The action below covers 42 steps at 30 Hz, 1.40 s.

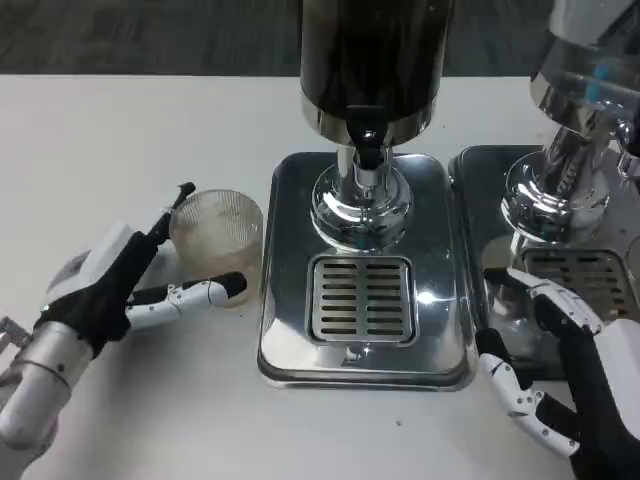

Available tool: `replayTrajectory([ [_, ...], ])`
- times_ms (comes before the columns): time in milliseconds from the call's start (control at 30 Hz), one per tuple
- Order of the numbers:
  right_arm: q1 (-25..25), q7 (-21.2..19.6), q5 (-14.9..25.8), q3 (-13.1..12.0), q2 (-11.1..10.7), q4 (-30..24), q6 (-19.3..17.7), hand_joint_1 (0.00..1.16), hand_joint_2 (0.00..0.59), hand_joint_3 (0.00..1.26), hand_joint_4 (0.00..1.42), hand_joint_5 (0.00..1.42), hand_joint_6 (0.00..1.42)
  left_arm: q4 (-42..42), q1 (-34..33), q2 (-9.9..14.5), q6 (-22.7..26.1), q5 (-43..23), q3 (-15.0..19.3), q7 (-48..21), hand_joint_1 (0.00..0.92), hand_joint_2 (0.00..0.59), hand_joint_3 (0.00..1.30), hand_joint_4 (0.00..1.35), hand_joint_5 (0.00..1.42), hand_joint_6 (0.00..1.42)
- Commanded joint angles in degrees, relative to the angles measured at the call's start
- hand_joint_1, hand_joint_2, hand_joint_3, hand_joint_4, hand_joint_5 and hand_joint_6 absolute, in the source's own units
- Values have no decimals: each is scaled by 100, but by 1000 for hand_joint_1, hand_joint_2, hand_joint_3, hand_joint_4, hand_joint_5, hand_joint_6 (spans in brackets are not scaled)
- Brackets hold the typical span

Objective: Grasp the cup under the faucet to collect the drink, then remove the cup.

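Observation:
A ribbed, translucent cup (216, 236) stands upright on the white table, just left of the dispenser's steel base (290, 300) and not under the black faucet (368, 148). My left hand (120, 285) reaches around it from the left: a black finger lies against the rim's far left side and the thumb is in front of the cup's lower part. My right hand (565, 385) hovers at the lower right by the base's front corner, with its fingers spread and nothing in them. The cup looks empty.
The slotted drip grille (362, 298) lies below the faucet with nothing on it. A second dispenser (575, 170) with its own steel tray stands right beside the first, behind my right hand. Bare white table extends to the left and front.

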Motion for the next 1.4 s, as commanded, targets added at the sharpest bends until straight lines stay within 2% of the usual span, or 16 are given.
replayTrajectory([
  [33,26,-46,52,-49,42,-29,-57,341,422,302,257,220,364,131,-178,-46,36,84,-123,-106,231,23,31,41,176,167],
  [300,36,-25,66,-73,77,-47,-67,341,422,303,257,221,364,174,-363,-94,316,134,-284,-120,219,30,57,74,205,181],
  [667,47,-15,90,-89,96,-65,-62,341,428,345,270,231,384,-126,-298,-290,891,577,-473,768,254,39,222,268,402,353],
  [800,44,-25,87,-99,99,-74,-58,352,424,357,271,231,385,-198,-197,-390,895,609,-439,1161,257,43,278,334,466,425],
  [967,54,-34,71,-94,106,-83,-59,359,427,360,271,231,385,-177,-132,-480,792,635,-420,1526,264,54,325,396,568,657],
  [1100,66,-25,77,-103,103,-108,-57,365,427,361,271,231,386,-81,-131,-558,797,680,-451,1733,275,62,386,487,739,994],
  [1200,90,-31,81,-124,96,-140,-54,379,422,369,271,235,386,-68,-103,-601,834,763,-488,1980,326,94,514,638,945,1274],
  [1400,121,-24,89,-147,95,-174,-59,388,421,370,273,236,386,15,-49,-680,909,891,-510,2419,334,105,619,769,1106,1423],
])
